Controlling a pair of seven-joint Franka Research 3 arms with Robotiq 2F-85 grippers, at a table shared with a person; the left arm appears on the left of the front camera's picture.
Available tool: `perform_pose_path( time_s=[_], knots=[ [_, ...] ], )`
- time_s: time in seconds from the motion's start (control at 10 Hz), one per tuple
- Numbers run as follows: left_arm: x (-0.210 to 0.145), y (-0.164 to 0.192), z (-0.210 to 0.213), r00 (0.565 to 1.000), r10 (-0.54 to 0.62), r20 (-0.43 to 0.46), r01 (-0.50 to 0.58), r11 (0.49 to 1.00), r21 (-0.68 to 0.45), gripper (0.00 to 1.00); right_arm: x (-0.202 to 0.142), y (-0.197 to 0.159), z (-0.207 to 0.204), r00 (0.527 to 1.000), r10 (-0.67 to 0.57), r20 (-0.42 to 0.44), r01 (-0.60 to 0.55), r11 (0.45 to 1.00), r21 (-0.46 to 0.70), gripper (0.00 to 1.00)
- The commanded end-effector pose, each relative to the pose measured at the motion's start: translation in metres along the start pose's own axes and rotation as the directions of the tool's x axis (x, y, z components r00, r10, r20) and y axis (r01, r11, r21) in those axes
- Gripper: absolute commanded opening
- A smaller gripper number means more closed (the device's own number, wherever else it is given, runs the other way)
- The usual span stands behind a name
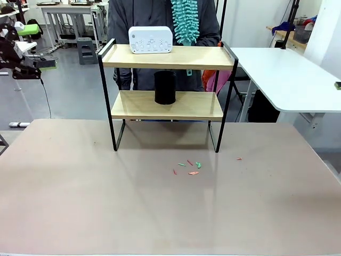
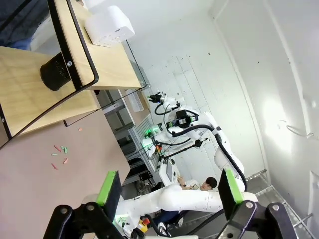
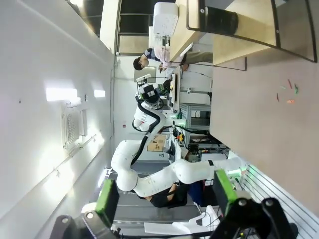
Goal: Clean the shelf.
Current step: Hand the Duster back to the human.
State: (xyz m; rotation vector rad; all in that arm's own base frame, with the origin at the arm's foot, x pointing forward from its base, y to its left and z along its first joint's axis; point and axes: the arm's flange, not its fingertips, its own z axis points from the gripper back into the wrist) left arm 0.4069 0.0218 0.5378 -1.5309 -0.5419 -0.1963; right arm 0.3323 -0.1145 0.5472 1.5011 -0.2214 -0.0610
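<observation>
The shelf [image 1: 202, 56] stands at the middle of the table's far side, its two wooden boards in a black frame. A white device [image 1: 151, 40] sits on the top board and a black cylinder [image 1: 165, 87] on the lower one. Behind it a person holds a teal fluffy duster [image 1: 185, 21] above the top board. My left gripper [image 2: 167, 191] is open and empty, high above the table, with the shelf [image 2: 79, 59] far off at upper left. My right gripper [image 3: 166, 196] is open and empty too, with the shelf [image 3: 249, 22] at the top right.
Small coloured scraps [image 1: 189, 167] lie on the brown table [image 1: 160, 213] in front of the shelf, also seen as scraps [image 2: 60, 154] and scraps [image 3: 288, 92] from the wrists. Another white table [image 1: 287, 74] stands at the right.
</observation>
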Motion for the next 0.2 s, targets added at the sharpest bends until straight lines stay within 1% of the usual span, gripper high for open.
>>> perform_pose_path(
  time_s=[0.0,0.1],
  knots=[
    [-0.0008,-0.0004,-0.0025,1.000,-0.005,0.007,0.005,1.000,0.000,1.00,0.0001,0.0030,0.0020,1.000,0.020,-0.008,-0.020,1.000,-0.012,1.00],
    [-0.0008,-0.0004,-0.0025,1.000,-0.005,0.007,0.005,1.000,0.000,1.00,0.0001,0.0030,0.0020,1.000,0.020,-0.008,-0.020,1.000,-0.012,1.00]
  ],
)
